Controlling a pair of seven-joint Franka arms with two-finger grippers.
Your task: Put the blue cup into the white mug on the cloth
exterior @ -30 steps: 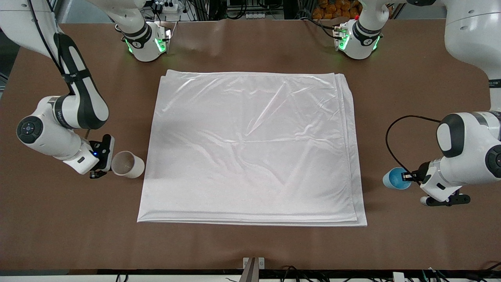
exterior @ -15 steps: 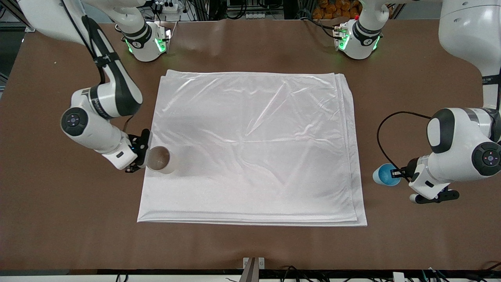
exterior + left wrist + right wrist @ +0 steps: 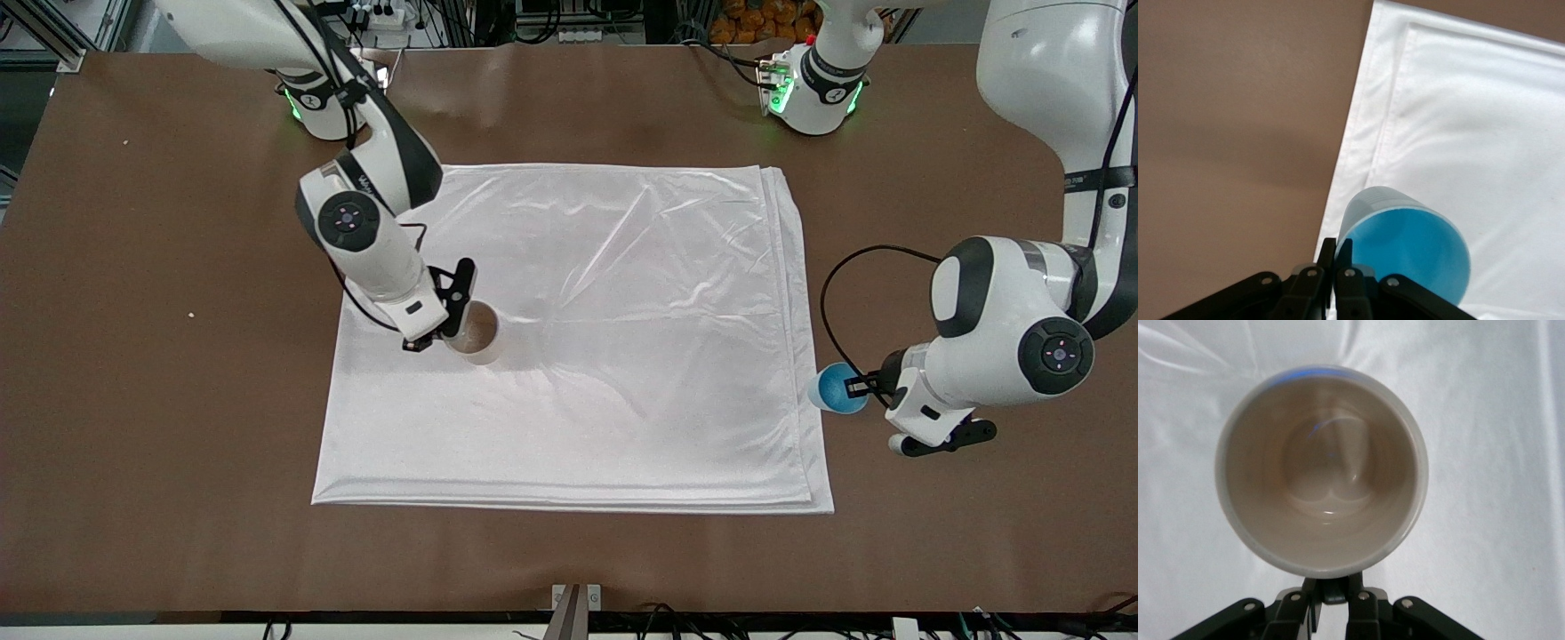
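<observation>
The large white cloth (image 3: 578, 338) lies folded in the middle of the brown table. My right gripper (image 3: 447, 331) is shut on the dark handle of the white mug (image 3: 474, 333) and holds it over the cloth, toward the right arm's end. In the right wrist view the mug (image 3: 1321, 470) shows its empty cream inside, with the handle (image 3: 1338, 592) pinched between the fingers. My left gripper (image 3: 861, 388) is shut on the rim of the blue cup (image 3: 836, 388), over the cloth's edge at the left arm's end. The left wrist view shows the cup (image 3: 1405, 250) above the cloth's edge (image 3: 1358, 153).
The brown table (image 3: 160, 444) surrounds the cloth on all sides. The two arm bases (image 3: 324, 98) (image 3: 813, 84) stand with green lights at the table's edge farthest from the front camera. A black cable (image 3: 845, 276) loops by the left wrist.
My right gripper has carried the mug from the bare table onto the cloth, toward its middle. My left gripper has carried the blue cup toward the cloth's edge.
</observation>
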